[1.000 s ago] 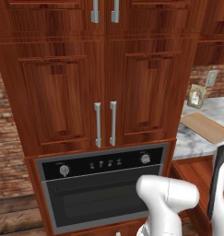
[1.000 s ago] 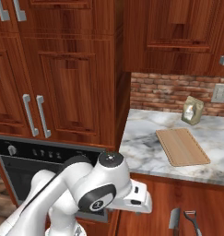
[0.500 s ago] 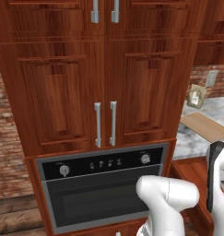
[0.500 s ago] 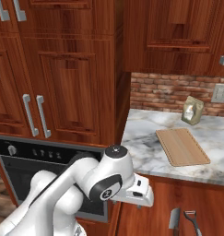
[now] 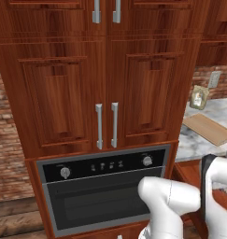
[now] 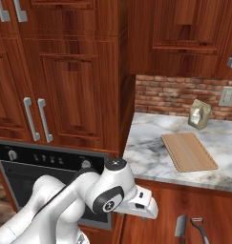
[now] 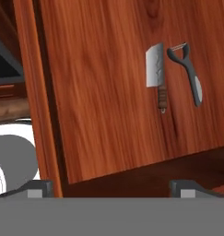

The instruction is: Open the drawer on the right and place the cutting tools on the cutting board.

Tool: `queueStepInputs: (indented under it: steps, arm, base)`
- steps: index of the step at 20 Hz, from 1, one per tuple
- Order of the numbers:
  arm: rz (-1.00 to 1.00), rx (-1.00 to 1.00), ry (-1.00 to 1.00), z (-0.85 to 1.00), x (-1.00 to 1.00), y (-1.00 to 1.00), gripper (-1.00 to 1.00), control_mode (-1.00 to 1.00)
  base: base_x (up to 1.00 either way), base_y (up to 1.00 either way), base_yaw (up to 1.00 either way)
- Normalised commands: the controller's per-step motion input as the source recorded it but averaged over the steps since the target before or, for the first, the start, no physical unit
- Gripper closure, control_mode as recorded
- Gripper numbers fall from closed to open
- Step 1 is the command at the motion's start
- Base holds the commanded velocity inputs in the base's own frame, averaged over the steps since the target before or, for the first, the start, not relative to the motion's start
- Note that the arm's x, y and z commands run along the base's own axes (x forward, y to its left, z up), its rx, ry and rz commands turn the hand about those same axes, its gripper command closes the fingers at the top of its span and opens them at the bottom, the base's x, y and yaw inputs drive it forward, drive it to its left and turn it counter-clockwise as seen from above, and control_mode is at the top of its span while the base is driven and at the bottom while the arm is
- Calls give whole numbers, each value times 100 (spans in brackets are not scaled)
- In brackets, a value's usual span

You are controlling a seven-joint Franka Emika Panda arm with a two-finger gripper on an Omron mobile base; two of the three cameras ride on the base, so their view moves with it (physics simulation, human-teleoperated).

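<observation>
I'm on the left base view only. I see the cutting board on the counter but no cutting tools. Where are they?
Observer: The hand view shows a small cleaver and a peeler lying side by side, not touching, on reddish wood.
Operator: Where's that relative to the board?
Observer: In the right base view they lie below the counter's front edge, in front of the cutting board.
Operator: Are the jaws holding anything?
Observer: No. In the hand view the fingertips stand wide apart with nothing between them, short of both tools.
</observation>
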Motion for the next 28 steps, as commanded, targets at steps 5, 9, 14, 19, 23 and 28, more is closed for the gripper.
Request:
queueStepInputs:
  steps: [5,9,14,19,23,28]
  arm:
    - [-1,-4,0,-38,11,-14,-100,-100]
    - [0,0,0,-24,8,-41,-100,-100]
    - [0,0,0,-15,7,-53,-100,-100]
    - [0,0,0,-21,14,-30,-100,-100]
    - [0,0,0,-24,27,-8,-100,-100]
    - [0,0,0,-27,23,-14,-100,-100]
  base:
    - [0,0,0]
    - [0,0,0]
    - [0,0,0]
    - [0,0,0]
    - [0,0,0]
    - [0,0,0]
